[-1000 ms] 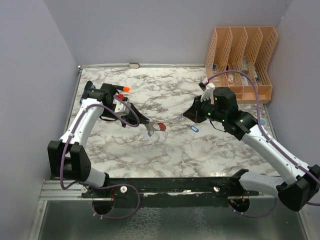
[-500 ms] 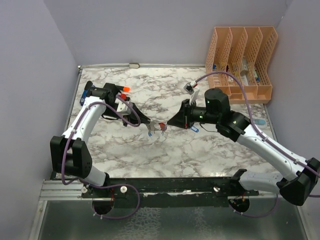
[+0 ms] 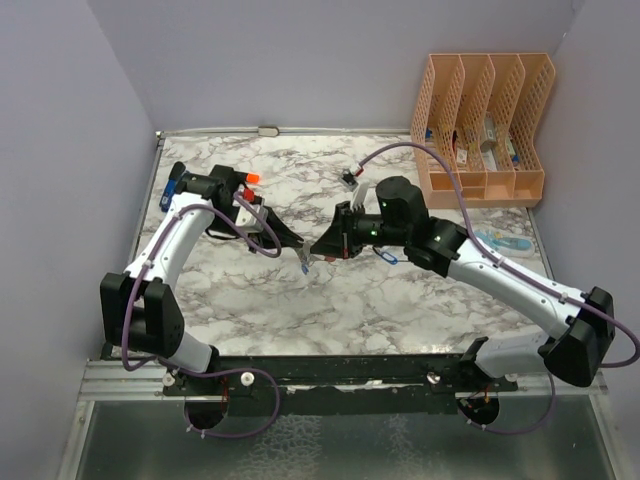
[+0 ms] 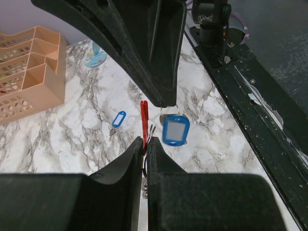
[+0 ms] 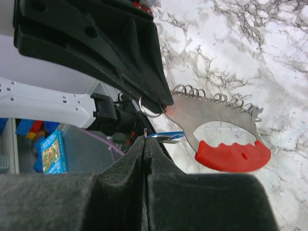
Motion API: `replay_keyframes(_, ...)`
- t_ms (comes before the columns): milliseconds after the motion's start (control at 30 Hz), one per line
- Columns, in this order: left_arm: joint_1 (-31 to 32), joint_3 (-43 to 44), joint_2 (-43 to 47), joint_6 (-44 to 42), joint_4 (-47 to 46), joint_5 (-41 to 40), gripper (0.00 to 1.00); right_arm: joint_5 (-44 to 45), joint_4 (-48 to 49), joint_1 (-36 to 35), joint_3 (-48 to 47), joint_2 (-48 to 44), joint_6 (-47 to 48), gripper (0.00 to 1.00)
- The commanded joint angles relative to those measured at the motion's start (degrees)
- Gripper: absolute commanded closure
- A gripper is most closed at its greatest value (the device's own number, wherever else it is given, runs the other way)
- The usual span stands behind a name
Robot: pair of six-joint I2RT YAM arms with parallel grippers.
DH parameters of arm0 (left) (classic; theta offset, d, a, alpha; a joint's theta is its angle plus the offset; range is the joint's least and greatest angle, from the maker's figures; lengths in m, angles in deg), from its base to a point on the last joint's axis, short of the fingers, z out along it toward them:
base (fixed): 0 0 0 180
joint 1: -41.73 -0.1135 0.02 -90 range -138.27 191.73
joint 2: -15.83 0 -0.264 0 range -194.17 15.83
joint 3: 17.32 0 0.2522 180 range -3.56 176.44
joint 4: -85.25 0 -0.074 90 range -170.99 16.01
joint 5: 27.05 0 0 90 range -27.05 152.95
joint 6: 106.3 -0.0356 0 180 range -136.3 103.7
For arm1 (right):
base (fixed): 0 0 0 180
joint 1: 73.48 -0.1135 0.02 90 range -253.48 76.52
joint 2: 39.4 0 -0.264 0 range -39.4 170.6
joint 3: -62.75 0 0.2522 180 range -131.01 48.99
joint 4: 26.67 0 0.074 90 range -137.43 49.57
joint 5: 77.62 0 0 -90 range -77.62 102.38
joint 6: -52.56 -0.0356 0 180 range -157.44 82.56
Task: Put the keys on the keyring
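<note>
From the near edge of the marble table (image 3: 400,300) the two arms reach in and meet a little left of the middle, tip to tip. The left gripper (image 3: 297,248) is clenched on the keyring (image 5: 211,114). In the right wrist view its black fingers pinch the left end of the grey flat band, and the red curved loop (image 5: 232,156) hangs free on the other side, clear of the tabletop. In the left wrist view the same keyring shows edge-on, a thin red strip rising from between the closed fingertips (image 4: 137,156).

The right gripper (image 3: 318,250) comes in from the right with its jaws pressed fully together on the held key (image 4: 174,131). The key's blue head and small wire ring dangle just beside the keyring, on its near side. I cannot tell whether key and keyring touch.

A little further right, the loose key (image 3: 388,257) lies flat on the marble, apart from both grippers. Beyond it, near the right edge, lies a pale-blue flat item (image 3: 500,241). Towards the far left, an orange-capped marker (image 3: 251,177) sits beside the left arm's wrist. In the far right corner stands a peach file organiser (image 3: 480,110) with odd bits in its slots.
</note>
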State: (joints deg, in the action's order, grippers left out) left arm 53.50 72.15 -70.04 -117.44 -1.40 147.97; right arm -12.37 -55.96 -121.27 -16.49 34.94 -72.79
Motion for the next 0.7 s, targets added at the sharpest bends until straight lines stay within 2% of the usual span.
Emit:
replay_keyframes(0, 0.4, -0.1, 2.6, -1.3, 0.8, 2.1, 1.00, 4.5, 1.4, -1.0, -3.6, 1.3, -0.8, 0.99)
replay_keyframes(667, 1.1, -0.7, 4.4, -1.6, 0.8, 2.1, 1.00, 9.6, -4.1, -2.8, -7.8, 3.6, 0.0, 0.99)
